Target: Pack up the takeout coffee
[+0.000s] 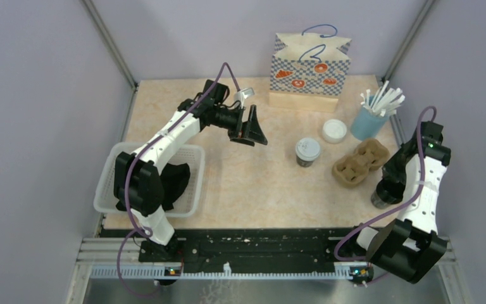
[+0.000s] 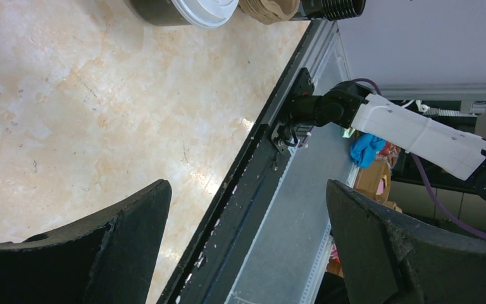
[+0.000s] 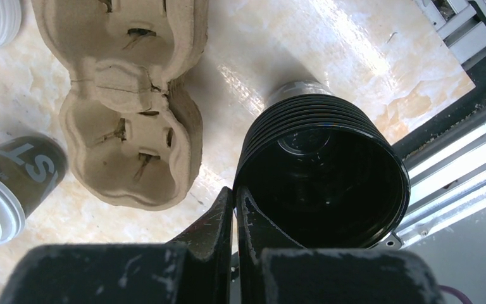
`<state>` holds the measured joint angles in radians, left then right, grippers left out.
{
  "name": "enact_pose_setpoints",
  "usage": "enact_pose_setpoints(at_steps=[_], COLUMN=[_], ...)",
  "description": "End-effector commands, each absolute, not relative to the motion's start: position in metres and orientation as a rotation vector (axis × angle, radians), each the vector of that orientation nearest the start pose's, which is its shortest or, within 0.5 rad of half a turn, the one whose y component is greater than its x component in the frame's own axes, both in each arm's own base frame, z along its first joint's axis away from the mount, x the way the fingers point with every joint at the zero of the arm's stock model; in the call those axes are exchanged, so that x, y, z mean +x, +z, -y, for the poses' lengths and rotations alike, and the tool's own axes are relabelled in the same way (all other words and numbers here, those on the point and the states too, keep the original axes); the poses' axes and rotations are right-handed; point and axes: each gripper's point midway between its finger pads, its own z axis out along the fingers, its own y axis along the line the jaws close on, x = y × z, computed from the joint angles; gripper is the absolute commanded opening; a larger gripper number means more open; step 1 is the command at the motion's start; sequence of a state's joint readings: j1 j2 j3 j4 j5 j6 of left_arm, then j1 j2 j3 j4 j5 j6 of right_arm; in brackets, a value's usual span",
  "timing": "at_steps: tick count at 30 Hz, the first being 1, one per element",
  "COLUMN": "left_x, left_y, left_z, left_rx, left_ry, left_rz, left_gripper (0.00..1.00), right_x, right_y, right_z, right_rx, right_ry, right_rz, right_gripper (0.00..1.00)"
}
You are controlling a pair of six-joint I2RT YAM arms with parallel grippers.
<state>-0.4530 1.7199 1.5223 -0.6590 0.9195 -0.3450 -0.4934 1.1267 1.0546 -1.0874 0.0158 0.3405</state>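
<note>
At the right near edge of the surface, the right end effector (image 3: 235, 212) is pinched together on the rim of the black ribbed cup (image 3: 329, 171), not the coffee. A one-wall pinch like this could tip it off the edge. Farther left, the left end effector (image 1: 251, 128) hangs with its jaws wide apart. One takeout coffee (image 1: 307, 152), dark-sided with a pale lid, stands upright just left of the cardboard carrier (image 1: 361, 161).
</note>
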Motion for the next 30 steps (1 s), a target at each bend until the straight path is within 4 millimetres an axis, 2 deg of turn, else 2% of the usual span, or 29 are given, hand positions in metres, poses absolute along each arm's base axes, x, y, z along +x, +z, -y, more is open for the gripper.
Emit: enact_pose_setpoints(at_steps=[1, 20, 25, 30], left_x=[0.292, 0.292, 0.294, 0.297], left_y=[0.242, 0.243, 0.241, 0.237], left_z=[0.308, 0.310, 0.310, 0.309], left_rx=[0.624, 0.626, 0.625, 0.625], left_ry=[-1.491, -1.503, -1.498, -1.465], left_rz=[-2.357, -2.354, -2.358, -2.370], left_gripper=[0.98, 0.98, 0.98, 0.98], right_x=[0.196, 0.188, 0.175, 0.162], right_y=[0.167, 0.203, 0.229, 0.270], right_z=[0.100, 0.104, 0.105, 0.111], right_rx=[1.105, 1.080, 1.138, 1.149], right_ry=[-0.107, -0.186, -0.242, -0.329], right_rz=[-2.447, -2.411, -2.384, -2.326], right_gripper=[0.00, 0.00, 0.00, 0.00])
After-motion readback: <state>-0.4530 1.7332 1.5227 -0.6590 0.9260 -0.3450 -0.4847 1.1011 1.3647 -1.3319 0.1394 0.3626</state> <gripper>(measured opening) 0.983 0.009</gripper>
